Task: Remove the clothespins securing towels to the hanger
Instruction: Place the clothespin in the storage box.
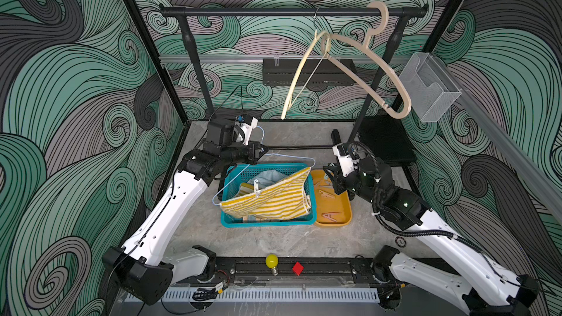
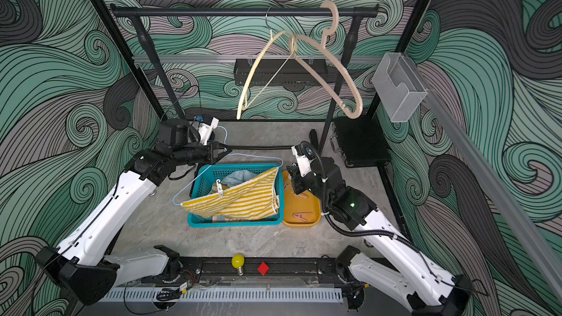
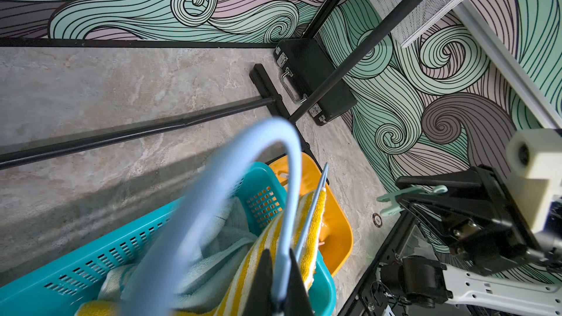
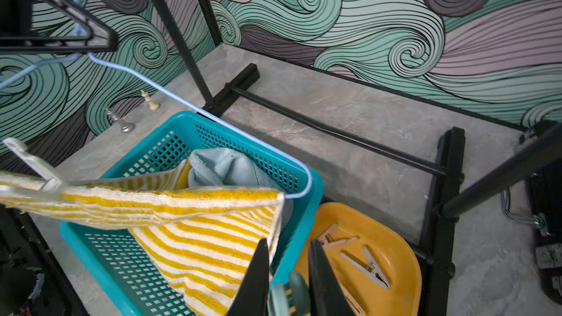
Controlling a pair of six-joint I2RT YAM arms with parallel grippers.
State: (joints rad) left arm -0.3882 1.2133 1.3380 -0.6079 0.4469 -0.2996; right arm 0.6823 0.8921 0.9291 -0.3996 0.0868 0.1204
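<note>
My left gripper (image 1: 264,148) (image 3: 279,253) is shut on the neck of a light-blue wire hanger (image 1: 289,157) (image 2: 252,155), held tilted above a teal basket (image 1: 267,223). A yellow-and-white striped towel (image 1: 273,202) (image 4: 194,238) hangs from the hanger's bar into the basket. A white clothespin (image 1: 257,188) (image 4: 30,159) pins it a little left of the middle. A light-blue towel (image 1: 267,176) (image 4: 225,167) lies in the basket. My right gripper (image 1: 330,174) (image 4: 289,241) is shut on a mint-teal clothespin (image 3: 392,200) (image 4: 287,294), above the seam between basket and orange tray (image 1: 343,205).
Several pale clothespins (image 4: 371,265) lie in the orange tray (image 4: 401,238). A black clothes rack (image 1: 292,12) with two beige hangers (image 1: 365,65) stands behind. A black case (image 1: 386,144) sits back right. A yellow bulb (image 1: 271,261) and red cube (image 1: 297,268) rest at the front.
</note>
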